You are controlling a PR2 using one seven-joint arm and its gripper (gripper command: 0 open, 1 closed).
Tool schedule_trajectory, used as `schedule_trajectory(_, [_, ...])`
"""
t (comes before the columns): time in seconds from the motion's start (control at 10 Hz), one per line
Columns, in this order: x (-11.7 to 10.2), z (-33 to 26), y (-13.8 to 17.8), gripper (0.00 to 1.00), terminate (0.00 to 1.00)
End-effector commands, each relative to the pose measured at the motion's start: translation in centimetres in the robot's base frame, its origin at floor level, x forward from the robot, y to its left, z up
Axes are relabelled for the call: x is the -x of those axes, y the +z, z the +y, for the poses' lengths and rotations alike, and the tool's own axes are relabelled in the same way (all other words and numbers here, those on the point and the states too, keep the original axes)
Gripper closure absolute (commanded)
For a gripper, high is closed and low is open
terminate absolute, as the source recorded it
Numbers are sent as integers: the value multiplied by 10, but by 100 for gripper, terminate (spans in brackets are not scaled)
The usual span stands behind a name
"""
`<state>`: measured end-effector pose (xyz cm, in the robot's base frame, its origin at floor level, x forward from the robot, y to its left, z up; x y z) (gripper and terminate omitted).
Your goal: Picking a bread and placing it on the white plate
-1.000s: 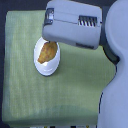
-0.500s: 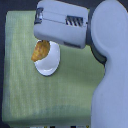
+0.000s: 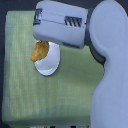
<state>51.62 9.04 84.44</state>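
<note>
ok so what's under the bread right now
The golden-brown bumpy oval bread overlaps the upper left rim of the oval white plate, which sits on a green cloth. The grey arm covers its upper end and the gripper.

- The worktop fills the exterior view's left and middle, cloth-covered, ending just above the bottom of the frame.
- The white plate sits on the worktop, up in its rear half, a little left of the view's centre.
- The bread lies tilted over the plate's upper-left edge, one end poking out past the rim.
- The arm rises along the exterior view's right, bending left across the top.
- The gripper overhangs the plate's far side; its fingers are hidden.
</note>
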Motion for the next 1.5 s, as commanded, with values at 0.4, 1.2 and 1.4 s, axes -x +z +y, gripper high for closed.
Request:
schedule_trajectory(0.4, [-2, -9, -10, 0, 0])
schedule_trajectory(1.2, [-1, -10, -7, 0, 0])
schedule_trajectory(1.4, [-13, -11, 10, 0, 0])
